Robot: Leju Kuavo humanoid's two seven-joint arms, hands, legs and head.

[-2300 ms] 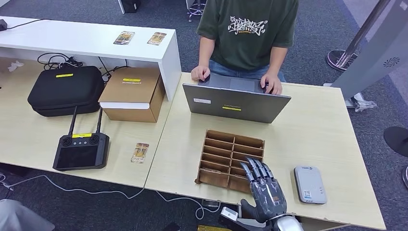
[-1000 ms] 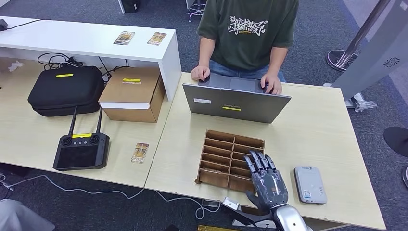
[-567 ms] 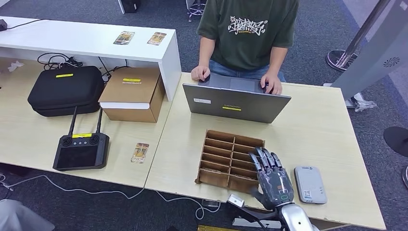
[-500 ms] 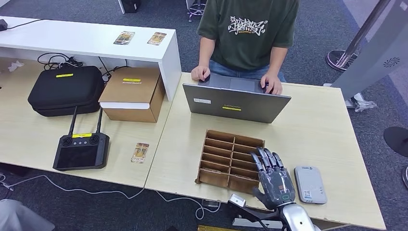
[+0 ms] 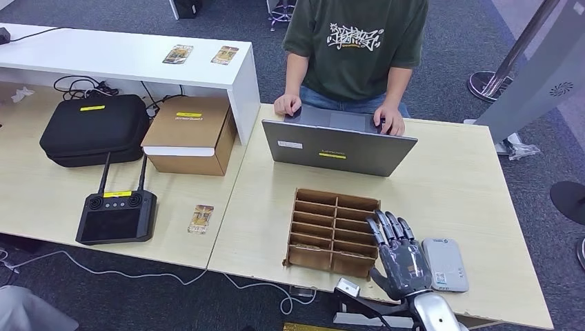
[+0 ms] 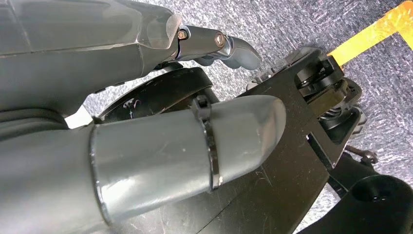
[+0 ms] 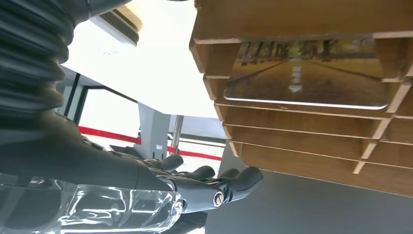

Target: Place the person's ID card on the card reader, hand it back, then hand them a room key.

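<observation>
Grey carpet surrounds a pale wooden tabletop (image 5: 455, 179), and the brown cardboard card organizer (image 5: 332, 231) near its front edge serves as the landmark for the rest. Just beside the organizer, on the side away from the laptop's left corner, the right hand (image 5: 399, 256) hovers palm down with its fingers (image 5: 386, 227) spread and straight, holding nothing; the fingertips reach alongside the organizer's right side. Just beyond that hand, farther from the organizer, lies the white card reader (image 5: 445, 264), flat on the tabletop with a small label at its near end. In the right wrist view the organizer's slots show close up, and one of them holds a room key card (image 7: 311, 73) printed with a tree-lined road. Behind the organizer stands an open grey laptop (image 5: 336, 146), its lid back toward the robot, and a person in a dark green printed T-shirt (image 5: 355, 45) rests both hands on its keyboard. Left of the organizer, on the adjoining tabletop, a single picture card (image 5: 201, 218) lies flat, with a black controller with two antennas (image 5: 116, 215) further left. Behind those sit a cardboard box (image 5: 187, 133) and a black hard case (image 5: 94, 128). Two more picture cards (image 5: 179, 54) lie on the white shelf (image 5: 124, 58) well beyond the organizer. The left hand (image 6: 146, 146) hangs over the carpeted floor, its fingers loosely extended around nothing.
</observation>
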